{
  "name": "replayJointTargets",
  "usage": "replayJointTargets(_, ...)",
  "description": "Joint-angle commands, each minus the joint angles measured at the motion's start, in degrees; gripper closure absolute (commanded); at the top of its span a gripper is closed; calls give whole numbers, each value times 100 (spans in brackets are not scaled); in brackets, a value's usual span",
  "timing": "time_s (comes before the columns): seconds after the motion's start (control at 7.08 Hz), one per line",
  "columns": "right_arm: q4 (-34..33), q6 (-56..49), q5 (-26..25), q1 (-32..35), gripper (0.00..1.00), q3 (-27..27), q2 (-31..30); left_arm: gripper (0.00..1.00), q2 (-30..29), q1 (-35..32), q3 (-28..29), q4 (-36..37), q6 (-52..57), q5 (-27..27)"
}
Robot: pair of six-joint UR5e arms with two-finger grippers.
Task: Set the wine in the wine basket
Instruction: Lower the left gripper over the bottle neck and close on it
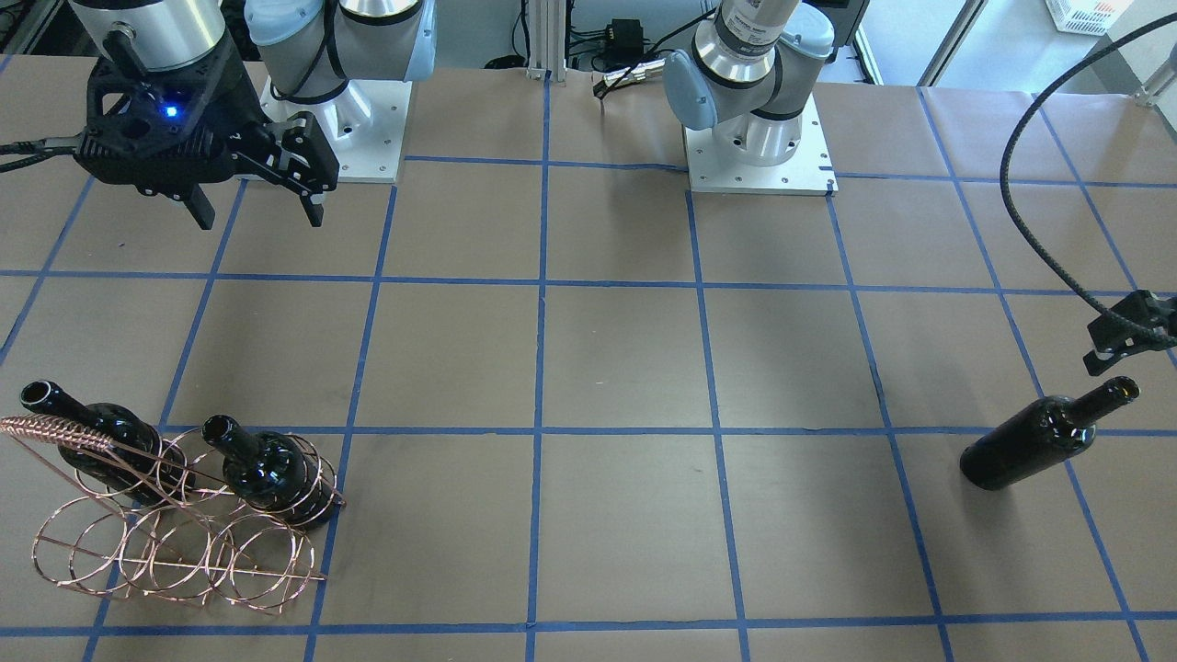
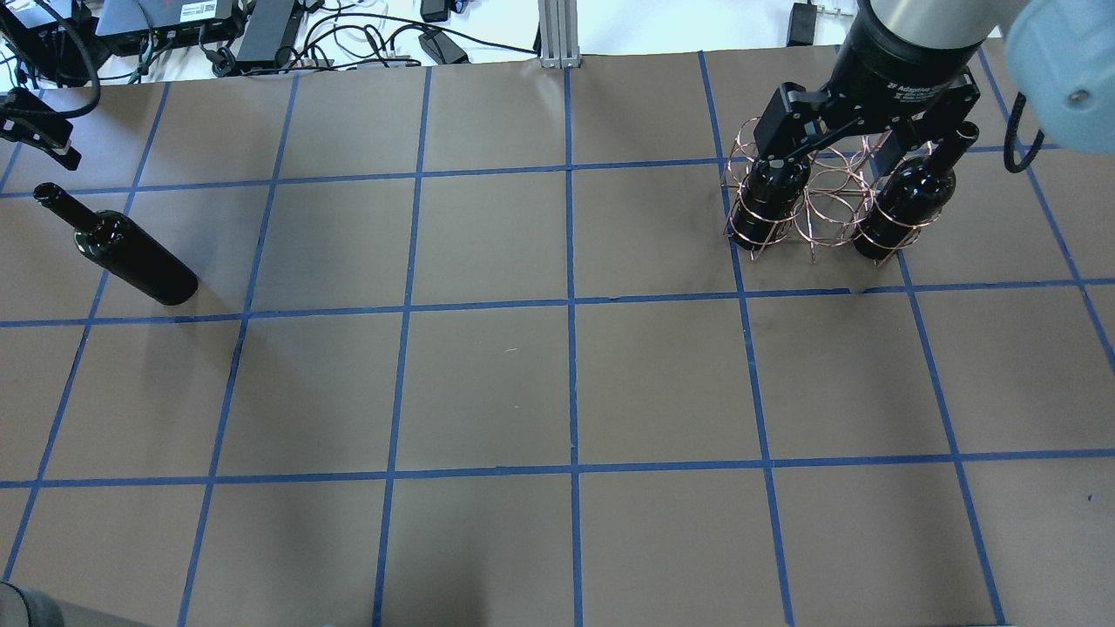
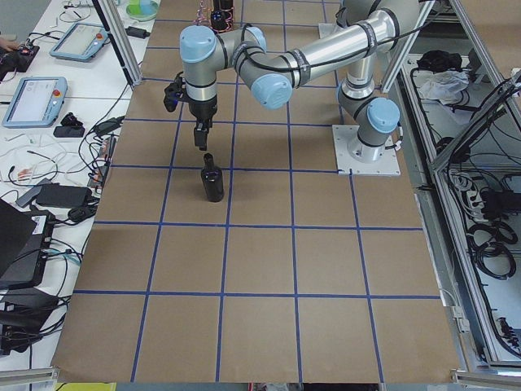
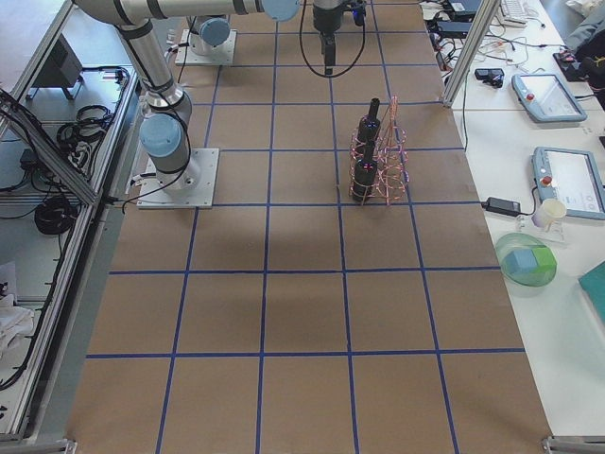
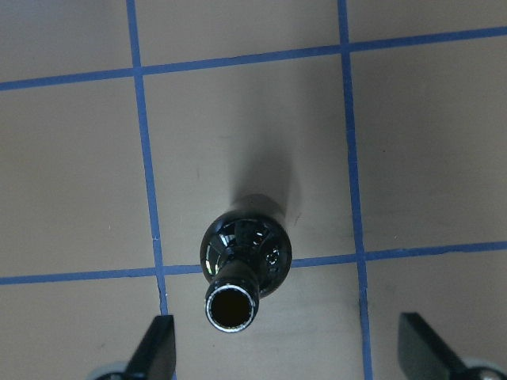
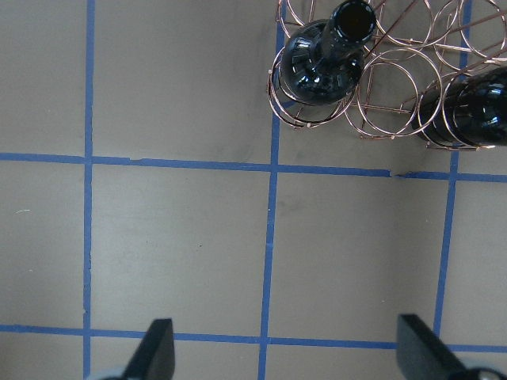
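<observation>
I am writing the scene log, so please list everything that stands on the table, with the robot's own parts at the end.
racked wine bottles: 2, near-black, in the end rings of the basket's robot-side row.
lone wine bottle: 1, near-black, upright on the robot's left.
wine basket: 1, copper wire, on the robot's right, at the far side.
table: 1, brown with blue grid lines.
left end effector: 1, black, open above the lone bottle.
right end effector: 1, black, open, empty, raised.

Brown surface [image 1: 625, 368] gridded in blue lines [image 1: 538, 368]. Upright at one end, a lone wine [image 1: 1030, 450]. Well apart at the other, the wine basket [image 1: 175, 515], two bottles [image 1: 276, 473] seemingly resting inside.
</observation>
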Motion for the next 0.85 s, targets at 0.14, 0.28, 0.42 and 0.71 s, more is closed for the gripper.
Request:
replayJointTargets(0.14,20,-3,-7,-9,0,69,-48,0,-238,17,0,215,37,31)
replayJointTargets(0.28,20,-3,-7,-9,0,95,-48,0,-264,95,0,224,37,5)
replayJointTargets(0.42,11,-3,-7,0,0,96,-57,0,-291,131,-9,215,37,5)
replayJointTargets(0.71,11,-3,-7,0,0,96,-66,0,-378,140,-18,198,63,136)
